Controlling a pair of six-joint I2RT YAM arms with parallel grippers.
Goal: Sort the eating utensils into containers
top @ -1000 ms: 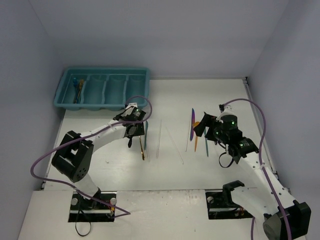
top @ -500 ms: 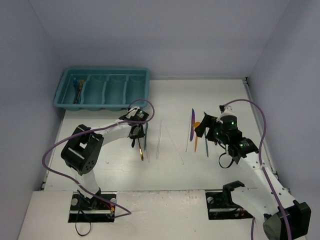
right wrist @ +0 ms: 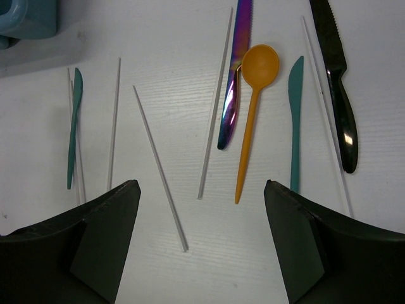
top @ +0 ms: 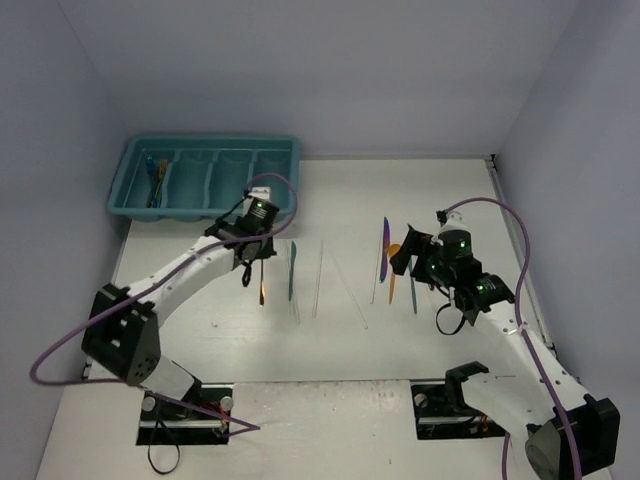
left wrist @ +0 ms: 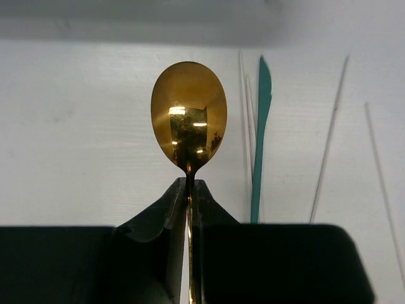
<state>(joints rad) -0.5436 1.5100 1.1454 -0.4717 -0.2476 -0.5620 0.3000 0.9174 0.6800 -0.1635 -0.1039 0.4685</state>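
Fingers point(left wrist: 172, 209) of the left gripper point(left wrist: 188, 190) are being pressed shut on the gold spoon point(left wrist: 188, 114), left of a teal knife point(left wrist: 261, 139) and pale sticks point(right wrist: 160, 168). The right gripper point(right wrist: 201, 185) is being held wide above an orange spoon point(right wrist: 253, 107) and a purple knife point(right wrist: 235, 76). Utensils point(top: 153, 182) are being contained in the leftmost compartment of the teal tray point(top: 190, 212).

Tray point(top: 180, 213) at far left; loose pieces in two groups to its right.
In the leftmost compartment, a few utensils point(top: 154, 180); near centre, spoon point(left wrist: 188, 114) just left of a knife point(left wrist: 261, 126) lying among sticks point(left wrist: 329, 136); farther right, side by side, second knife point(right wrist: 235, 76), second spoon point(right wrist: 253, 114), third knife point(right wrist: 295, 120), fourth knife point(right wrist: 338, 95).
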